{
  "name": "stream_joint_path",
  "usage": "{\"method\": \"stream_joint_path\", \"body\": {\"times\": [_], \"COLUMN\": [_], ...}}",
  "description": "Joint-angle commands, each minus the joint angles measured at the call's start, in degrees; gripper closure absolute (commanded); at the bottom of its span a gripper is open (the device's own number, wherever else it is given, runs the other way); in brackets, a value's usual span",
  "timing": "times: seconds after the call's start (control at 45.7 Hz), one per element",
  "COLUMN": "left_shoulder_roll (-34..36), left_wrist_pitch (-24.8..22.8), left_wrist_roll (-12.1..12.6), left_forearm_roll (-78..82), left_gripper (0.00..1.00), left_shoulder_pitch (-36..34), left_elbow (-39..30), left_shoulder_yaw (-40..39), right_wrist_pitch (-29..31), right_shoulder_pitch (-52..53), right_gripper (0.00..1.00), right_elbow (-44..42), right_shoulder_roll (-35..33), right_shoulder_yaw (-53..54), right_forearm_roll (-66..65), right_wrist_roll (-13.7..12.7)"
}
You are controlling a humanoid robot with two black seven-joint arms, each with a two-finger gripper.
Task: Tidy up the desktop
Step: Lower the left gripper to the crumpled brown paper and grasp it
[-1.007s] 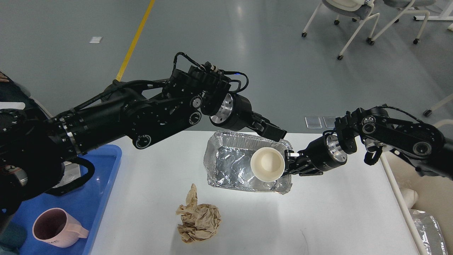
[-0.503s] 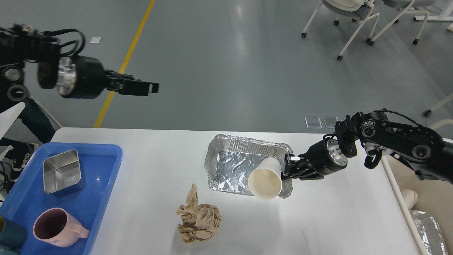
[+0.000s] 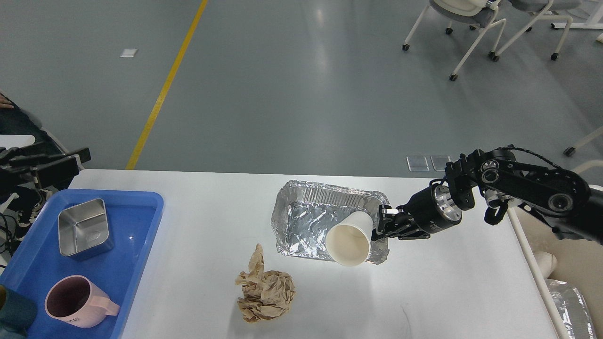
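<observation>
The white desktop fills the lower view. My right gripper comes in from the right and is shut on the side of a white paper cup. The cup is tilted with its mouth toward me, over the front right corner of a crumpled foil tray. A ball of crumpled brown paper lies on the desktop in front of the tray. My left gripper is at the far left edge, beyond the table's back left corner, dark and partly cut off; its jaws cannot be told apart.
A blue plastic tray at the left holds a steel square container and a pink mug. A cream-coloured bin with foil in it stands off the table's right edge. Wheeled chairs stand far behind.
My left arm has swung away from above the foil tray to the far left edge. My right gripper has tilted the cup over and moved it slightly down and left.
</observation>
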Motion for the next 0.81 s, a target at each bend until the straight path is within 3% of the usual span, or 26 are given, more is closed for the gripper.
{"method": "stream_joint_path", "body": {"times": [0.0,0.175,0.263,0.372,0.788], "left_shoulder_roll": [-0.4,-2.4,-5.7,-14.7,-44.4], "left_wrist_pitch": [0.5,-0.3,-3.4,-6.4,-6.3], "left_wrist_roll": [-0.1,-0.1,0.1,0.7,0.8], "left_forearm_roll": [0.0,0.0,-0.1,0.0,1.0], "left_gripper": [0.03,0.03,0.03,0.03,0.03], "left_shoulder_pitch": [2.8,4.1,5.1,7.4,11.6], "left_elbow": [-0.3,-1.2,-0.5,2.6,17.1], "left_shoulder_yaw": [0.0,0.4,0.4,0.6,0.6], "right_wrist_pitch": [0.0,0.0,0.0,0.0,0.0], "right_shoulder_pitch": [-0.1,-0.6,-0.8,-0.8,-1.3], "right_gripper": [1.00,1.00,1.00,1.00,1.00], "right_elbow": [0.0,0.3,0.7,0.9,1.4], "right_shoulder_roll": [0.0,-0.9,-1.2,-1.2,-2.4], "right_shoulder_yaw": [0.0,0.0,0.1,0.1,0.4], "right_forearm_roll": [0.0,0.0,0.0,0.0,0.0], "right_wrist_roll": [0.0,0.0,0.0,0.0,0.1]}}
